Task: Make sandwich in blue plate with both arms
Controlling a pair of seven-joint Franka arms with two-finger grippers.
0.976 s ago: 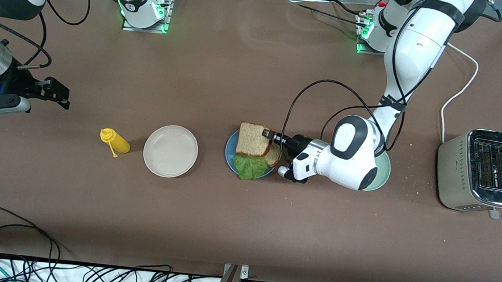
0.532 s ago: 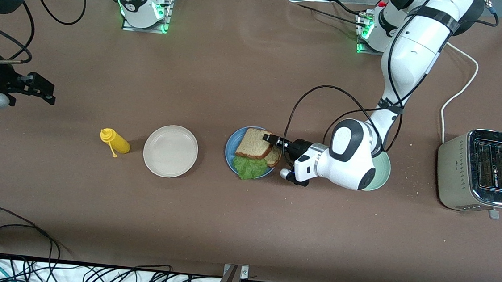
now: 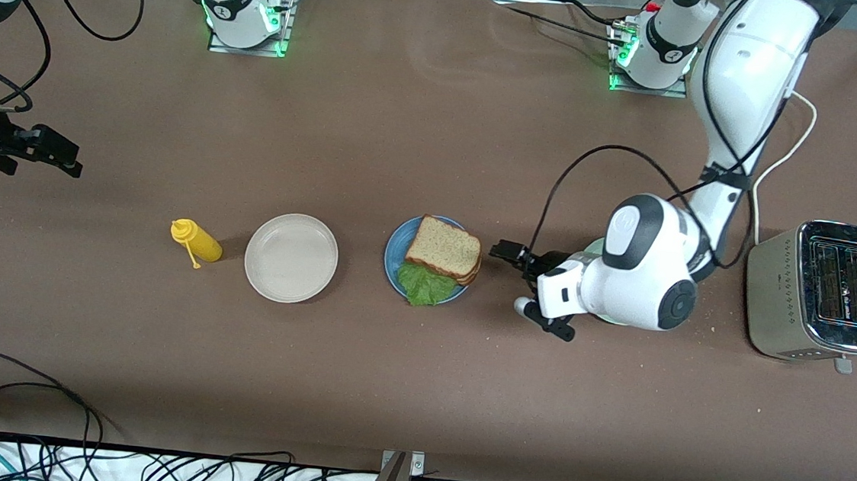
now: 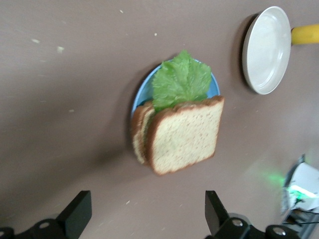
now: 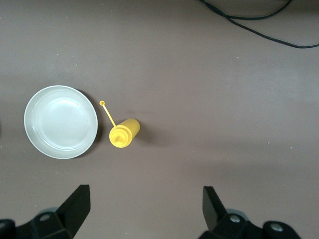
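The brown surface (image 3: 401, 391) fills the front view, with a toaster (image 3: 822, 291) at the right edge of the frame. At the centre sits the blue plate (image 3: 393, 257), and on it the sandwich (image 3: 444, 251) looks finished: a top slice lies on a lower slice, with lettuce sticking out toward the bottom of the frame. To its left in the frame stand a cream plate (image 3: 291, 257) and a yellow squeeze bottle (image 3: 197, 241). A mint plate (image 3: 592, 247) shows only as a sliver under the left arm.

The left claw (image 3: 510, 252) hangs just right of the blue plate in the frame, fingers spread apart and empty, clear of the bread. The right claw (image 3: 60, 158), at the left edge of the frame, also stands apart and empty; that arm waits.

Judging by this, the stacking is done; what remains, if anything, is pulling both arms clear.
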